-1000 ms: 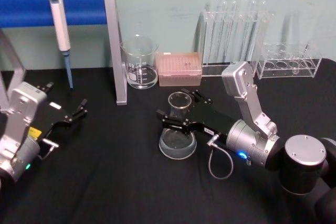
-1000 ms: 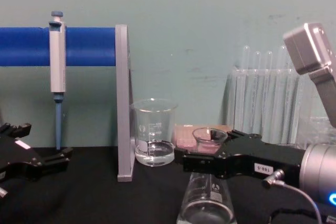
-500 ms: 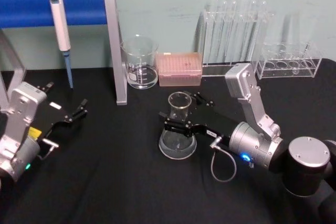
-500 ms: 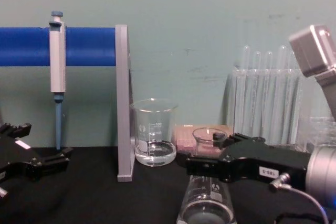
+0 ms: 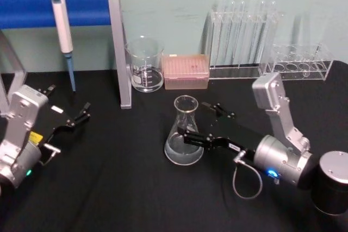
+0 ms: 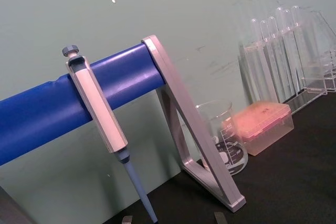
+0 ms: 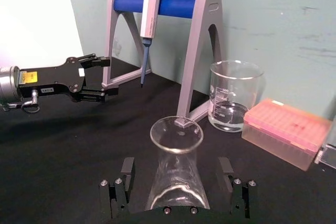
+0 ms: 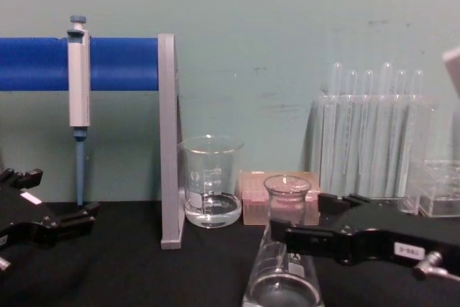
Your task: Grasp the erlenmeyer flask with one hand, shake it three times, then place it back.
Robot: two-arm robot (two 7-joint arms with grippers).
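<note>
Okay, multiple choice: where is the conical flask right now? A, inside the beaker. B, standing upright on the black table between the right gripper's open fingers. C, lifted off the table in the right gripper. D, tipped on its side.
B: the erlenmeyer flask stands upright on the black table, with the right gripper open, fingers either side.

The erlenmeyer flask (image 5: 184, 134) stands mid-table between the spread fingers of the right gripper (image 5: 202, 124), untouched. Along the table's far edge the beaker (image 5: 145, 64), pink tip box (image 5: 186, 71) and test tube rack (image 5: 242, 39) form a barrier. The blue stand (image 5: 111, 42) with its hanging pipette (image 5: 62, 25) blocks the far left corner. The left gripper (image 5: 73, 119) sits near the left edge; black cloth (image 5: 119, 188) toward the near edge lies open.
</note>
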